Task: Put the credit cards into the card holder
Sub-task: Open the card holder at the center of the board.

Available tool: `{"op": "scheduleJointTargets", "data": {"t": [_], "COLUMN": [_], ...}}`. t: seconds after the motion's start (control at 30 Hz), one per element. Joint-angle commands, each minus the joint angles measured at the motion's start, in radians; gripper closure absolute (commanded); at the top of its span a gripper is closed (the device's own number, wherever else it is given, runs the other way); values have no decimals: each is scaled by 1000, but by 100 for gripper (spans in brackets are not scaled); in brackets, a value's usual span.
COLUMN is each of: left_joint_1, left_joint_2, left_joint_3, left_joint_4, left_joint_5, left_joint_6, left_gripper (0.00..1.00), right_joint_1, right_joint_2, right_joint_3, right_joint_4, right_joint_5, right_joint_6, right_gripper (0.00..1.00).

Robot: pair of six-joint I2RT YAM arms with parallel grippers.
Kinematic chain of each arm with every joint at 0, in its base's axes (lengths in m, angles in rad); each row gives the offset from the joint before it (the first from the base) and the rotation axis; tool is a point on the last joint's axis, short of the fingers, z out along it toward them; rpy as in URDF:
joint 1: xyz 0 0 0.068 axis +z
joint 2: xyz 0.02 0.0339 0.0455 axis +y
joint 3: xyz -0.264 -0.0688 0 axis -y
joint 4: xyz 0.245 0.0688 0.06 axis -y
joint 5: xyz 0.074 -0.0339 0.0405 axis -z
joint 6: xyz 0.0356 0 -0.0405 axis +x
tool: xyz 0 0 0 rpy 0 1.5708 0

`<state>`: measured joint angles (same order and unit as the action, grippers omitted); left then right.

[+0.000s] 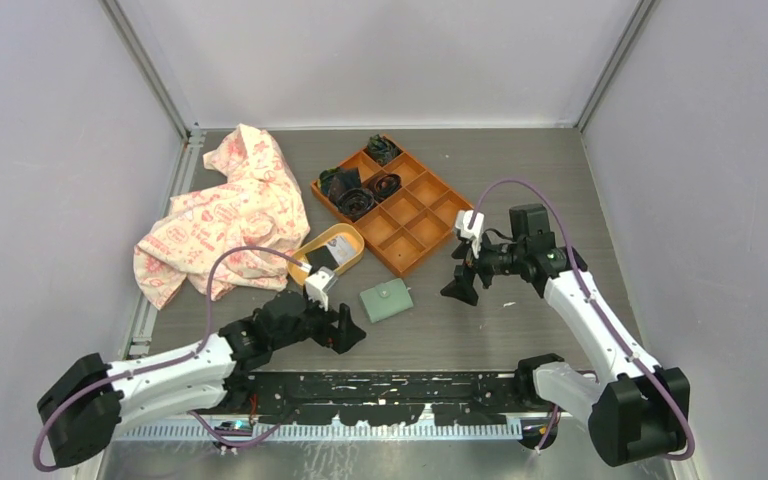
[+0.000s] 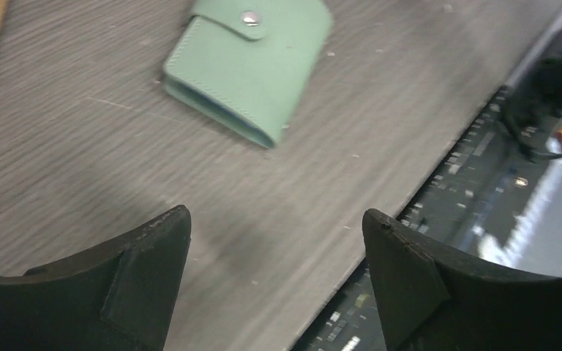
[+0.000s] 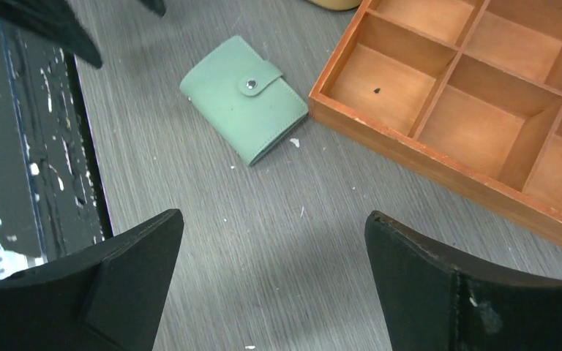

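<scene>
Top external shows both arms low, left tool (image 1: 347, 330) and right tool (image 1: 463, 288) spread wide, flanking the card holder (image 1: 387, 301).

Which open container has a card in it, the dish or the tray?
The yellow oval dish: a black card lies in it. The orange tray beside it holds only dark coiled bits in its far compartments.

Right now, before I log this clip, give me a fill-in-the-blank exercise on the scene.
The card holder lies ___ on the table, its tab snapped. The left gripper and right gripper both stand ___, holding nothing. A black card sits in the ___ oval dish.
Missing words: closed; open; yellow.
</scene>
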<state>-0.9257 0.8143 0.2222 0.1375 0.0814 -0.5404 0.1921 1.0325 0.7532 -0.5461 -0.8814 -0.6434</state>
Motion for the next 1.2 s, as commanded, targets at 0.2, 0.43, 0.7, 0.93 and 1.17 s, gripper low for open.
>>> {"op": "scheduleJointTargets", "data": {"t": [0.2, 0.43, 0.7, 0.93, 1.17], "left_joint_1": [162, 204, 131, 130, 124], "left_joint_2": [295, 505, 589, 657, 641], "left_joint_3": [101, 172, 234, 248, 228], "left_joint_4": [321, 318, 213, 283, 317], "left_joint_5": [68, 113, -18, 8, 148], "left_joint_6": [-33, -379, -476, -464, -331], "left_gripper": [18, 41, 55, 95, 100], "right_joint_1": [53, 84, 93, 110, 210], "right_joint_2": [89, 110, 118, 126, 87], "right_joint_3": [67, 66, 63, 55, -33], "right_joint_4": [-161, -163, -166, -167, -104], "right_joint_5": [15, 34, 35, 33, 44], "right_joint_6": [-265, -275, -280, -297, -472], "right_gripper": [4, 4, 4, 4, 10]}}
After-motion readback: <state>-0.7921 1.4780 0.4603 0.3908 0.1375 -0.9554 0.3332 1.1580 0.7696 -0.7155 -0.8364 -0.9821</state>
